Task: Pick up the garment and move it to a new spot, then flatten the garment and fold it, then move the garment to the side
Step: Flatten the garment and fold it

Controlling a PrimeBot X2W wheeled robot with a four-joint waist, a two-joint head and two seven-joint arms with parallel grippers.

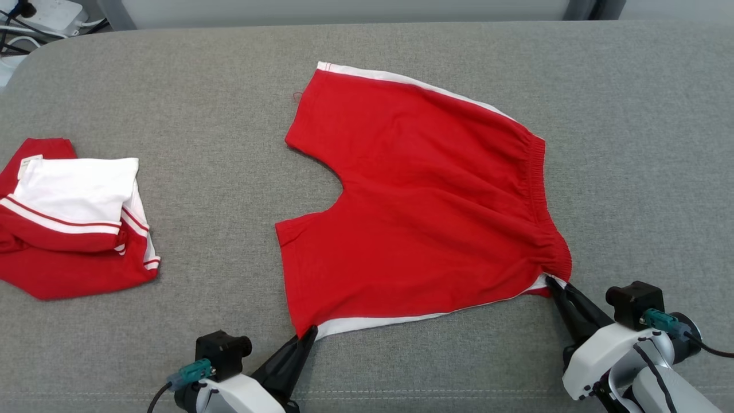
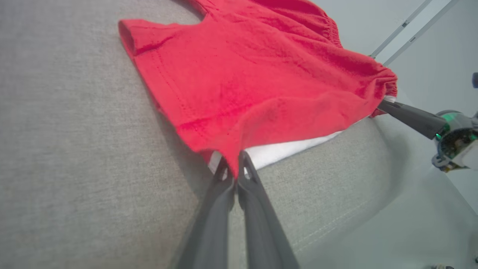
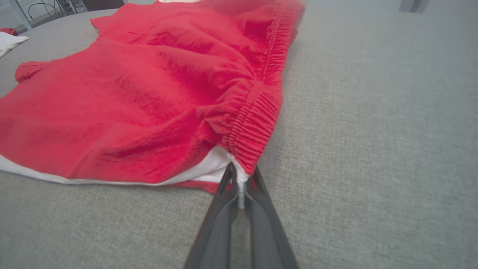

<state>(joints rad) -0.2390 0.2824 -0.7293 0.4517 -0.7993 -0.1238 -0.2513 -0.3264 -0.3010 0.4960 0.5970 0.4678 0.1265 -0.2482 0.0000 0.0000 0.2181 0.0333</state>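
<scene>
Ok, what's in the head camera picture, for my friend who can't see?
Red shorts with white stripes lie spread on a grey fabric surface, the left gripper pinching the leg corner and the right gripper the waistband corner. A folded red-and-white garment lies at left.

R gripper (image 3: 239, 184) comes up from 6 o'clock, fingers pinched tight on the near corner of the red shorts (image 3: 142, 97), right where the elastic waistband (image 3: 257, 127) ends. Bit of the white stripe (image 3: 209, 170) sits btwn the tips too. Waistband runs from the grip toward 12–1 o'clock, gathered & ribbed. Rest of the shorts spreads to 9–11 o'clock, rumpled, w/ the stripe edging it down at 8 o'clock. Grey fabric surface (image 3: 373, 149) lies under it all, stretching off to 3 o'clock. Far off at 10 o'clock, a white cloth (image 3: 9, 41), well apart from the shorts.
</scene>
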